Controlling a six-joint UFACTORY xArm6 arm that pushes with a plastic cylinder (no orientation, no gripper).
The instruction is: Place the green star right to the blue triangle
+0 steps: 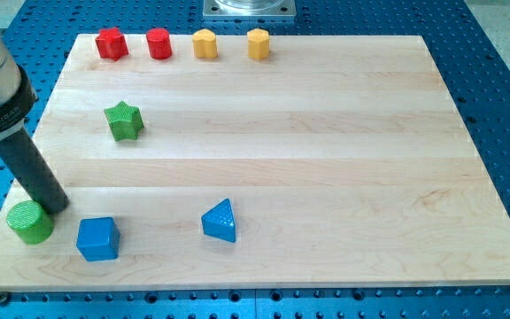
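Observation:
The green star (pixel 124 120) lies on the wooden board (pixel 326 133) at the view's left, above the middle. The blue triangle (pixel 220 221) lies near the view's bottom, left of centre, well below and to the right of the star. My tip (pixel 57 207) is at the view's bottom left, right beside the upper right of a green cylinder (pixel 30 221). It is far below and left of the star and far left of the triangle.
A blue cube (pixel 96 237) sits right of the green cylinder. Along the view's top stand a red star (pixel 112 42), a red cylinder (pixel 158 42), a yellow block (pixel 204 43) and an orange block (pixel 258 42). A blue perforated table surrounds the board.

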